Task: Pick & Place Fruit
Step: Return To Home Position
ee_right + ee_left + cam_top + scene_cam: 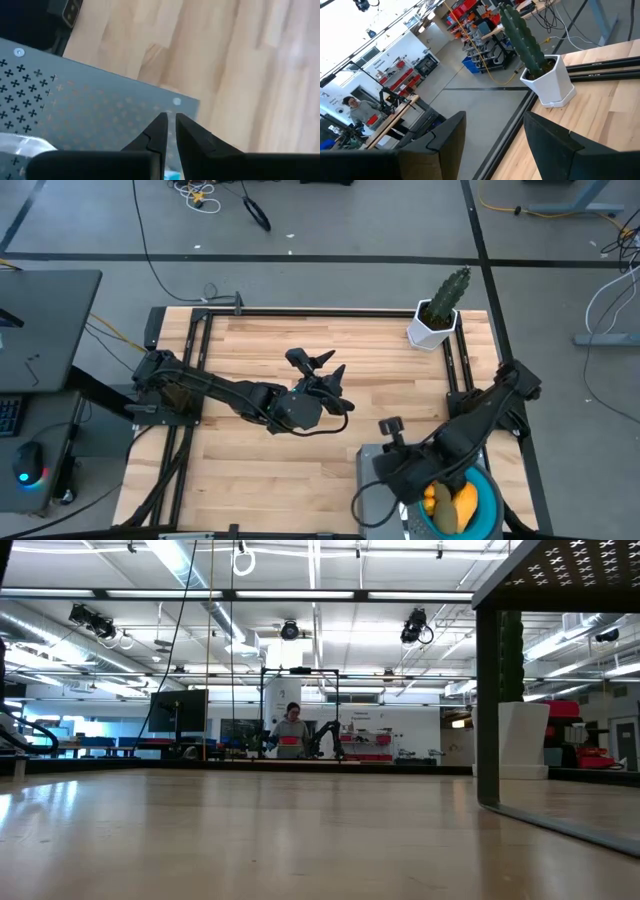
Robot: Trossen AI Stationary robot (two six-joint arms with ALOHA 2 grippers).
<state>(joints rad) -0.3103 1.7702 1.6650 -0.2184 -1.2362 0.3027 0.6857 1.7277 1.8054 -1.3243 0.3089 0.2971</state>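
Fruit (462, 505) lies in blue bowl (493, 490) beneath right arm (480, 415); right jaws nearly closed, empty, above grey shelf (372, 465); left jaws half open, empty, over the surface (260, 340) middle; advise lifting each arm before retracting, clear of shelf and cactus (447, 298).

Readable text, labels, brands, numbers, signs: we find only "General Equipment" on the far wall, low view. One doubtful item: dark marks (377, 64) on the far white wall of the room, left wrist view. They are perhaps lettering, but too small for us to read.
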